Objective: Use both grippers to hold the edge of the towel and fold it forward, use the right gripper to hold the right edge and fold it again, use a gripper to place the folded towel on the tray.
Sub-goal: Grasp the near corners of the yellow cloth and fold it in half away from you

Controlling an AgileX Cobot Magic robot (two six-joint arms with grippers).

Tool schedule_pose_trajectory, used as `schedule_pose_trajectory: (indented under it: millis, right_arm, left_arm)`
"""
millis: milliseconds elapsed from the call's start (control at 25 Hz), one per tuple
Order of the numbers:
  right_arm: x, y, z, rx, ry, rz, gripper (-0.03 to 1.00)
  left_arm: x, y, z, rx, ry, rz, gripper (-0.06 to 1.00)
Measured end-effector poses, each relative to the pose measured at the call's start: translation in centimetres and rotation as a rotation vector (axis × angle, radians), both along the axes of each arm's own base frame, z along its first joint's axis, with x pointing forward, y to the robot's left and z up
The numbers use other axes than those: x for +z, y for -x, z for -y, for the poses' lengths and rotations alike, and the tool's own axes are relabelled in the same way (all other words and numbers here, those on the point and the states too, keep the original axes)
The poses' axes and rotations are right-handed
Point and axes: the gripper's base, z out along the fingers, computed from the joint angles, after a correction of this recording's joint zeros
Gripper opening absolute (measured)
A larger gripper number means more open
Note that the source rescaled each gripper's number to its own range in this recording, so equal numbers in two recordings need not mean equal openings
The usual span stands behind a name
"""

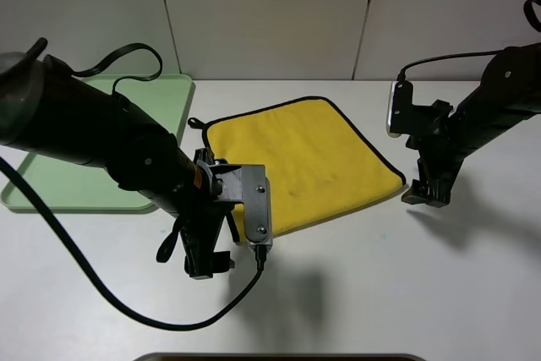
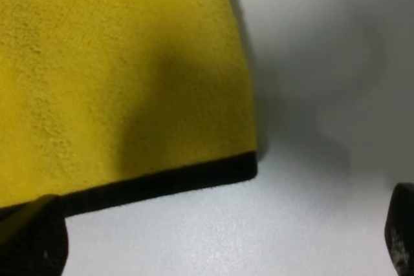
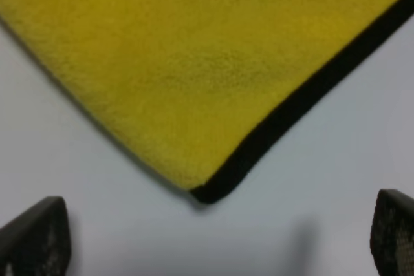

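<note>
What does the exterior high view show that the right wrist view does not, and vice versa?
Only the exterior high view shows the tray, the left claw, and the whole towel lying flat, unfolded, with its small black loop. Only the right wrist view shows, close up, the black-edged corner lying untouched in front of the spread fingertips. Both show the yellow towel on the white table and the open right claw at that corner.
</note>
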Motion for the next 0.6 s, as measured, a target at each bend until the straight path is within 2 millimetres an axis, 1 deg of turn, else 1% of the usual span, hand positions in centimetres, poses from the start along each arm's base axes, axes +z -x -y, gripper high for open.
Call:
schedule_pose_trajectory:
  millis: [160,240,400,600]
  right_arm:
    - [-1.2,-0.2,0.0,0.001,0.008,-0.012,1.00]
    - [-1.5,-0.3,0.0,0.002,0.010,-0.009,1.00]
    - [-1.3,-0.6,0.0,-0.003,0.009,0.032,1.00]
    - [-1.3,-0.7,-0.2,0.010,0.012,0.041,1.00]
  left_arm:
    - [0.0,-0.1,0.1,0.000,0.010,0.010,0.98]
    - [0.0,-0.1,0.1,0.000,0.011,0.011,0.98]
    - [0.1,-0.2,0.2,0.000,0.024,0.023,0.98]
    - [0.2,-0.3,0.3,0.000,0.033,0.032,0.98]
